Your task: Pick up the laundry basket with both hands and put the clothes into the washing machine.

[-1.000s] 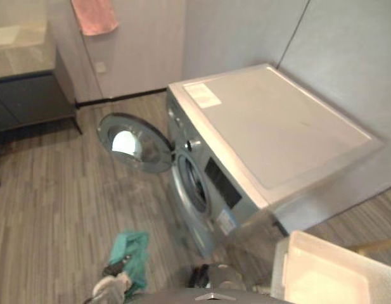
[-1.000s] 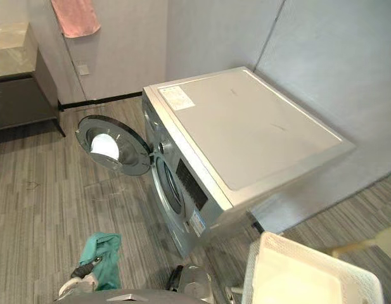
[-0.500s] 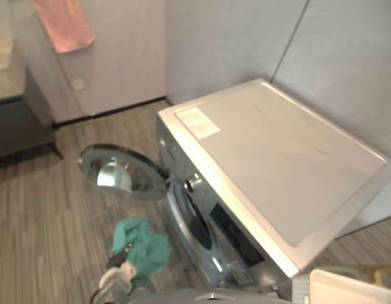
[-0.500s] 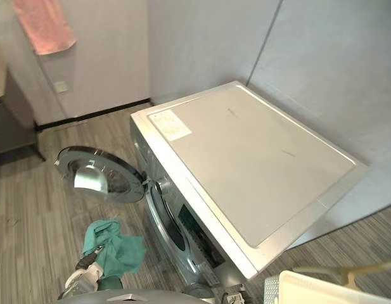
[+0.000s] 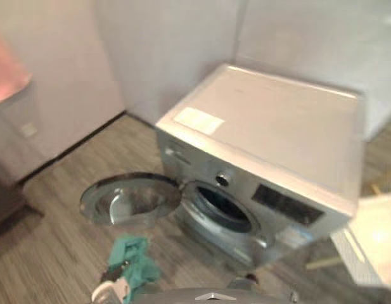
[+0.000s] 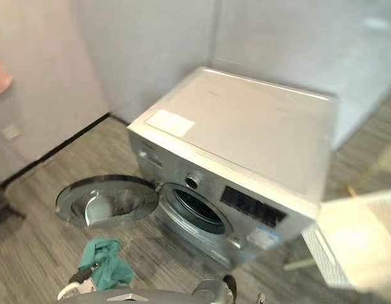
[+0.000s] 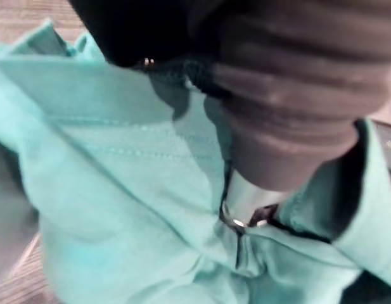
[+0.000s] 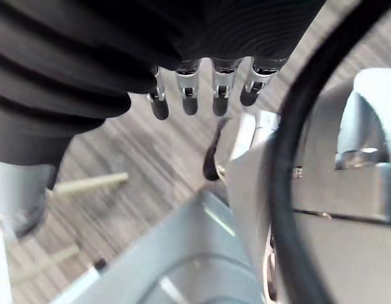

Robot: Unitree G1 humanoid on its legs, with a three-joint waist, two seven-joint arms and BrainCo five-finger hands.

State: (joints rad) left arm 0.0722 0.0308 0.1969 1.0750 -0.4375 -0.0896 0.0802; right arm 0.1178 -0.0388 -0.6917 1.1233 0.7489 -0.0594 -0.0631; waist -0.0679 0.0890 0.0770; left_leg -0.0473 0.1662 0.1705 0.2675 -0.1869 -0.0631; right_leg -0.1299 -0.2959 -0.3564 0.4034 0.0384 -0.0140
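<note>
The teal cloth point(image 6: 103, 263) hangs from my left robot hand point(image 7: 290, 95), low beside the open door point(image 5: 128, 197) of the washing machine point(image 5: 265, 139). This hand is pinching a fold of the cloth, but I cannot tell how far it closes. My right robot hand point(image 8: 185, 95) is spread and empty. I judge the cloth soft, light and limp, so it is best gripped at a bunched middle.

No readable text; white label point(image 5: 199, 120) on washing machine point(image 5: 271, 136) top illegible.
</note>
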